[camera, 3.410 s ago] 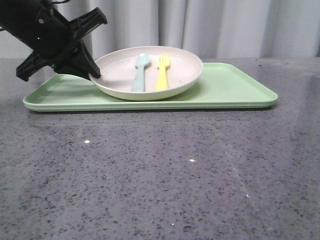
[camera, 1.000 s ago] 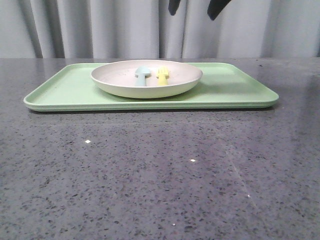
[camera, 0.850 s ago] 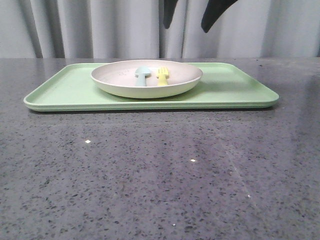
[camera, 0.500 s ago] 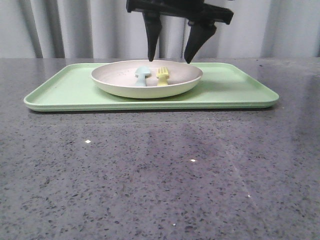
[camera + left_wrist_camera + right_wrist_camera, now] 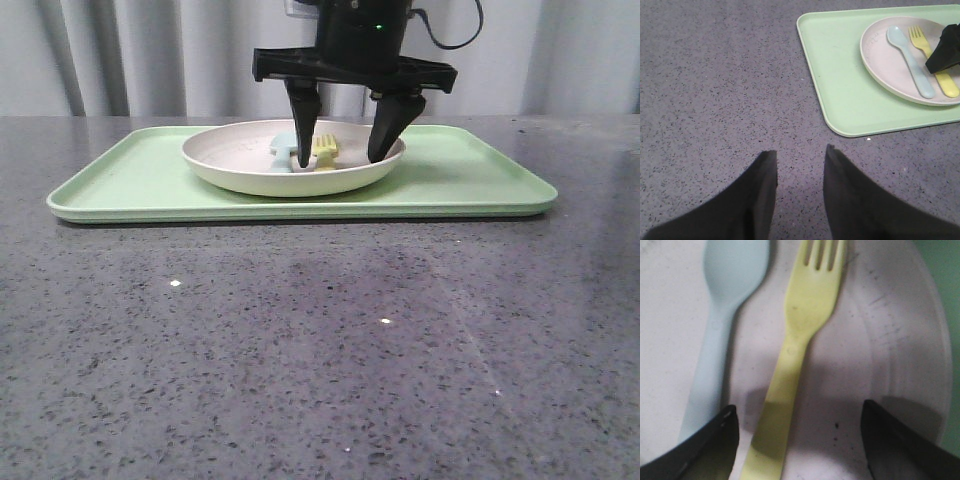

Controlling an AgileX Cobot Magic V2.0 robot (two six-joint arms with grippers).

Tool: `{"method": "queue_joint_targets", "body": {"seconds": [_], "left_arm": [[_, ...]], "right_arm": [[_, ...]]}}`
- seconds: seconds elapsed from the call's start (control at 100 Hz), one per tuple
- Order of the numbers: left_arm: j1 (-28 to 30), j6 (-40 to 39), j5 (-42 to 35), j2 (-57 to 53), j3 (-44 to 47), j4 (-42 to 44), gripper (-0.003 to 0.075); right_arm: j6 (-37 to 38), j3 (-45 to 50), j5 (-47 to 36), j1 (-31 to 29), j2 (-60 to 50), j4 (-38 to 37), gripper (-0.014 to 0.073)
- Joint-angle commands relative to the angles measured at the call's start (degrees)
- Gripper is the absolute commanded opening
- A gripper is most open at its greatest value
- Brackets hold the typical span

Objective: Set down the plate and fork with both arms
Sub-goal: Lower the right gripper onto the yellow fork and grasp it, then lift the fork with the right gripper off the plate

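Change: half a second ago I saw the right pincer (image 5: 342, 158) hanging with its tips above the plate (image 5: 240, 160); now it has come down, tips inside the rim. Plate, tray (image 5: 130, 180) and cutlery have not shifted.
Left pincer (image 5: 799, 157): spread, over bare grey counter (image 5: 715, 75) to the left of the tray, holding nothing; I see it only in its own wrist view.
Plate: sits on the light-green tray, left of the tray's middle.
Spoon (image 5: 720, 315): pale blue, lying in the plate just left of the fork, alongside it.
Fork (image 5: 800, 340): bright yellow, flat in the plate between the right pincer's two fingers, touching neither as far as I can tell. Long axis runs near to far; tines point to the far side, handle toward me.
Right pincer state: spread wide, straddling the fork, pinching nothing.
Hidden: in the front view the left finger (image 5: 302, 125) covers part of the spoon and the plate's rim hides both handles. The wrist view cuts off the fork's handle end. I can't make out whether the fingertips touch the plate floor.
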Motion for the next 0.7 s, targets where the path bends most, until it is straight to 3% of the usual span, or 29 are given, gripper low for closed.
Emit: {"method": "queue_joint_targets", "body": {"seconds": [0.0,0.09,0.45,0.69], "left_arm": [[-0.03,-0.66,-3.77,-0.09,-1.54,0.00,0.0230],[-0.03,-0.66,-3.77,-0.09,-1.54,0.00,0.0230],[-0.03,-0.66,-3.77,-0.09,-1.54,0.00,0.0230],[-0.03,-0.66,-3.77,-0.09,-1.54,0.00,0.0230]], "right_arm": [[-0.04,-1.89,-1.50,0.01,-3.39,-0.75,0.0518],[-0.04,-1.89,-1.50,0.01,-3.38,-0.79,0.0495],[-0.04,-1.89,-1.62,0.01,-3.20,-0.79,0.0142],[-0.04,-1.89,-1.62,0.01,-3.20,-0.79,0.0000]]}}
